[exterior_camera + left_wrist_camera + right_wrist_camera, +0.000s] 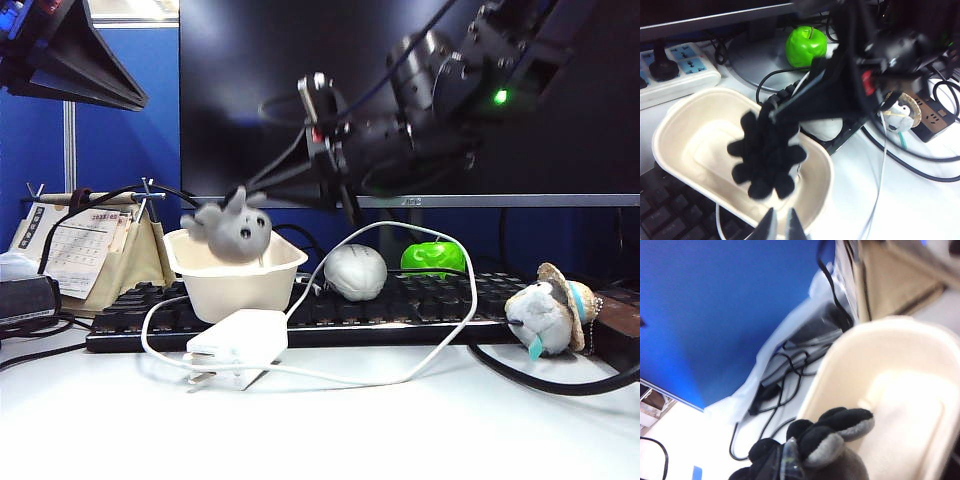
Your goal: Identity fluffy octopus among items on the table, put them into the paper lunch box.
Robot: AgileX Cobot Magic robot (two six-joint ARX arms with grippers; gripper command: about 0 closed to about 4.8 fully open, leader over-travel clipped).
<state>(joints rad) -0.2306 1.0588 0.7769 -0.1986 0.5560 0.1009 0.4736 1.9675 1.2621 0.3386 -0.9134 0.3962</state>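
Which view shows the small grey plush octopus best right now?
The exterior view: the small grey plush octopus, face visible, hangs over the cream paper lunch box. Left wrist view shows a dark silhouette; right wrist view only tentacles.

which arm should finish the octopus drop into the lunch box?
Right. The right gripper, shut on the fluffy octopus, holds it over the paper lunch box. The left gripper is empty beside the box.

Your table count: two plush toys, one box, two grippers.
You have one fluffy octopus (235, 229), one paper lunch box (236, 281), one hatted grey plush (548, 310), one white ball (355, 271), one green apple (433, 257), one power adapter (238, 336), one keyboard (400, 310), one left gripper (780, 227) and one right gripper (787, 460).
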